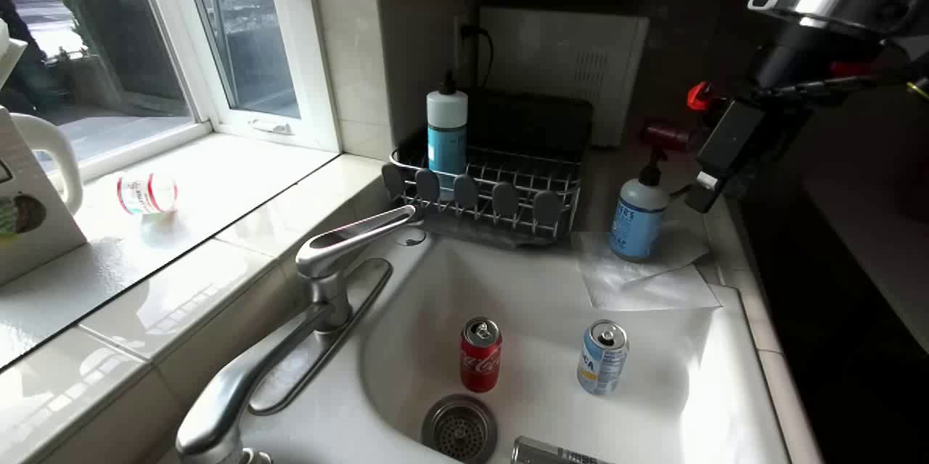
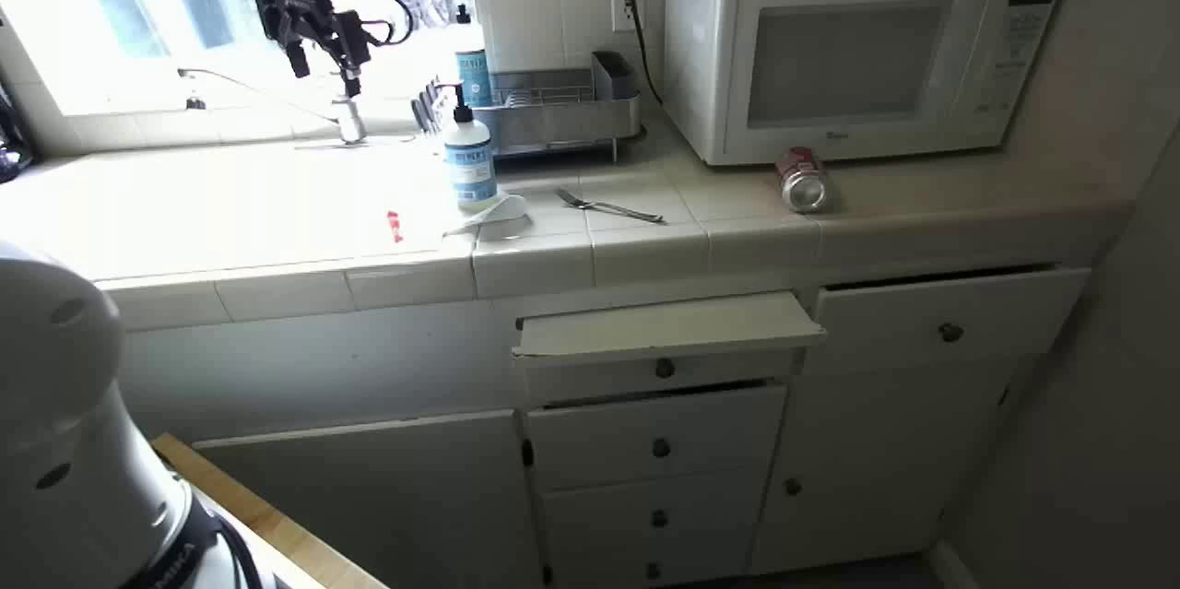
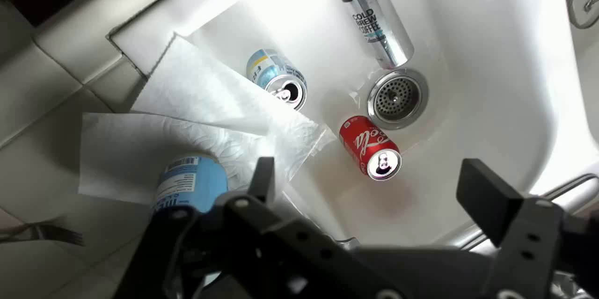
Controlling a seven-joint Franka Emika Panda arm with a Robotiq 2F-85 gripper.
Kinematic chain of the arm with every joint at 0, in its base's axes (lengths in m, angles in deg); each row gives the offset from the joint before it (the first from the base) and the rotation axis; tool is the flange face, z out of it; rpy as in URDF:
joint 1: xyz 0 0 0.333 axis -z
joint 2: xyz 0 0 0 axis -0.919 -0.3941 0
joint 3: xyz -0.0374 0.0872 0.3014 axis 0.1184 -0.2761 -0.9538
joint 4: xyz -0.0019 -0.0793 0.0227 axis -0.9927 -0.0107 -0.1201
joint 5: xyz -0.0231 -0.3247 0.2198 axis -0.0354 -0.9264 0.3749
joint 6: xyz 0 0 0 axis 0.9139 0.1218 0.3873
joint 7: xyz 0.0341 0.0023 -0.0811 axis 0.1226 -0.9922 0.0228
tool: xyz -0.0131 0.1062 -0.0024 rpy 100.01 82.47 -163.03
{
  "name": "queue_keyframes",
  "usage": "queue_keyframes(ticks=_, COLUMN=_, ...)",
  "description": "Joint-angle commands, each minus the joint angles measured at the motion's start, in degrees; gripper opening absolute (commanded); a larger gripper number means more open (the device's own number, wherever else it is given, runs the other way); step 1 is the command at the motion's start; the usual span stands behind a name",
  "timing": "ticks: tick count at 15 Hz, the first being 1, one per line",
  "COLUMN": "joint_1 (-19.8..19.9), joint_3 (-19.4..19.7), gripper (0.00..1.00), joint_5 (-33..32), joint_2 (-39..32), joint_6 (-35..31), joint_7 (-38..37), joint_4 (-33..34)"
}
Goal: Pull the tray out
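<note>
The tray (image 2: 664, 329) is a flat, pale slab that sticks out level from a slot below the countertop, above the drawers, in an exterior view. It does not show in the wrist view or the view along the sink. My gripper (image 2: 324, 73) is up over the sink, well above and to the left of the tray, near the window. In the wrist view the gripper (image 3: 375, 182) points down with its fingers wide apart and nothing between them. It also shows in an exterior view (image 1: 702, 195), where a finger overlaps the area beside the blue soap bottle.
The sink (image 1: 406, 261) holds a red can (image 1: 480, 359), a blue can (image 1: 602, 359) and a silver can (image 3: 374, 18). A soap bottle (image 2: 470, 160) stands on paper towel. A fork (image 2: 608, 206), dish rack (image 2: 553, 119), microwave (image 2: 857, 64) and faucet (image 1: 326, 282) are nearby.
</note>
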Motion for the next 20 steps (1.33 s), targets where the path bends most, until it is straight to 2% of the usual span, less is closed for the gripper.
queue_keyframes(ticks=1, joint_1=-0.34, joint_3=0.32, gripper=1.00, joint_5=-0.22, joint_2=-0.05, joint_6=0.14, joint_7=-0.16, joint_4=0.14)
queue_keyframes(ticks=15, joint_1=-0.34, joint_3=0.33, gripper=1.00, joint_5=-0.22, joint_2=-0.05, joint_6=0.14, joint_7=-0.15, joint_4=0.18)
queue_keyframes(ticks=18, joint_1=0.36, joint_3=3.71, gripper=1.00, joint_5=2.63, joint_2=4.37, joint_6=-0.13, joint_7=0.57, joint_4=-2.48)
queue_keyframes(ticks=20, joint_1=1.96, joint_3=7.70, gripper=1.00, joint_5=4.76, joint_2=7.76, joint_6=1.22, joint_7=0.53, joint_4=-4.43)
